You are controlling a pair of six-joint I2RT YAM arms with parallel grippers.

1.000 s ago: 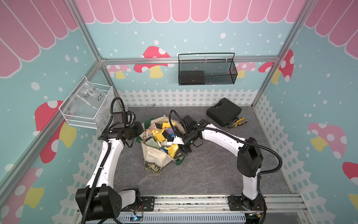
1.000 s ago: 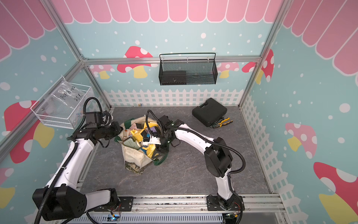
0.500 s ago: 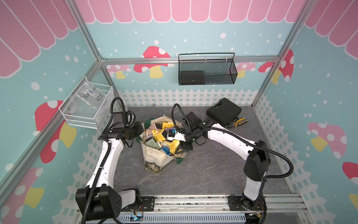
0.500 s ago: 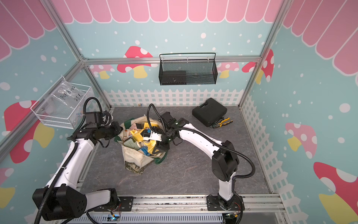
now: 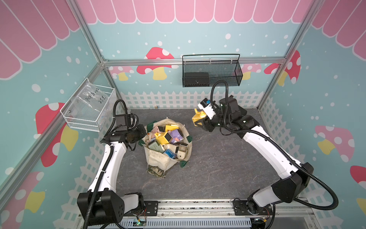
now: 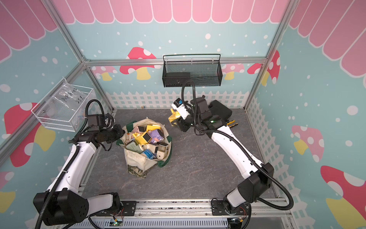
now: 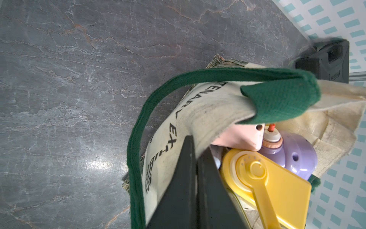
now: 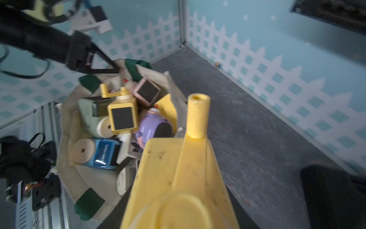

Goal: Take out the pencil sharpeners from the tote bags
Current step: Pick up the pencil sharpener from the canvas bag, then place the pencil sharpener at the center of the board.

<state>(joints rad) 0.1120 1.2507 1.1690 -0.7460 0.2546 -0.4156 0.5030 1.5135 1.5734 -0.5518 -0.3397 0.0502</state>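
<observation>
The cream tote bag [image 5: 156, 159] with dark green straps stands open on the grey floor, full of several pencil sharpeners: a yellow one [image 5: 164, 137], a purple one [image 5: 176, 135] and a blue one [image 5: 169, 153] among them. My left gripper [image 5: 143, 134] is shut on the bag's left rim; the left wrist view has the lettered canvas [image 7: 198, 111] pinched at the tips of that gripper [image 7: 196, 144]. My right gripper [image 5: 200, 124] is shut on a yellow crank sharpener [image 5: 197, 118], held in the air behind and to the right of the bag. That sharpener [image 8: 184, 168] fills the right wrist view.
A black plastic case [image 6: 219, 111] and yellow-and-black pliers [image 6: 231, 123] lie at the back right, behind the right arm. On the back wall hangs a black mesh basket [image 5: 212, 73]. A white wire basket [image 5: 89, 111] is fixed to the left wall.
My right gripper has lifted the yellow sharpener out of the bag and carried it up and toward the back right. The left gripper has stayed on the bag's rim.
</observation>
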